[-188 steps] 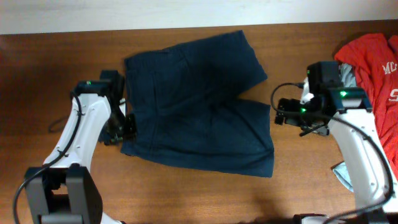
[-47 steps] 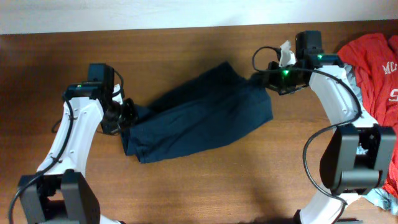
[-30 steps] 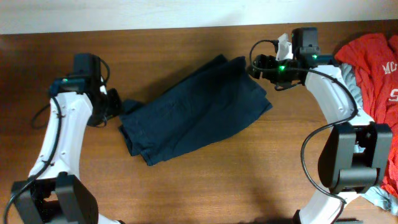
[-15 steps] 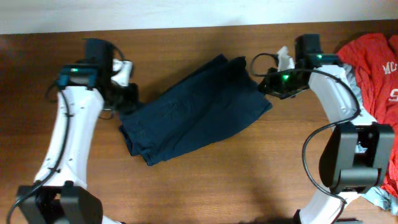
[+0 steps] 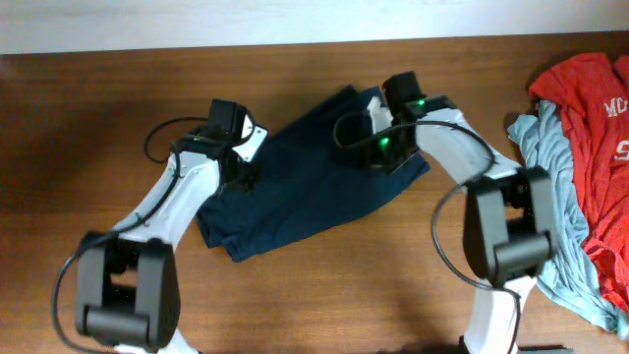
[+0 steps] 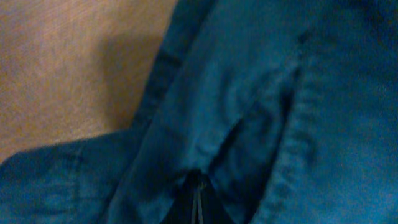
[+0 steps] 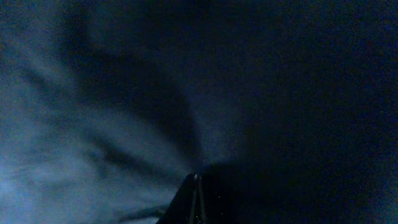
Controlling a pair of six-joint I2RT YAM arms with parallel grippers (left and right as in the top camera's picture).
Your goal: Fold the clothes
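The dark navy garment [image 5: 314,177] lies folded in a slanting band across the middle of the table. My left gripper [image 5: 240,173] is shut, its tips above the garment's left part by a stitched seam [image 6: 298,124]. Over the garment's upper right part my right gripper [image 5: 377,153] is also shut, its closed tips [image 7: 198,182] against dark cloth. Neither wrist view shows cloth caught between the jaws. At the far right lie the red white-lettered tee [image 5: 590,98] and a light grey-blue garment [image 5: 550,197].
Bare brown wooden table [image 5: 88,118] surrounds the navy garment. A white wall edge [image 5: 295,20] runs along the back. The red tee and the grey-blue garment cover the table's right end.
Both arms have swung inward from the garment's ends to above it. Both grippers have closed. The navy garment has stayed where it settled.
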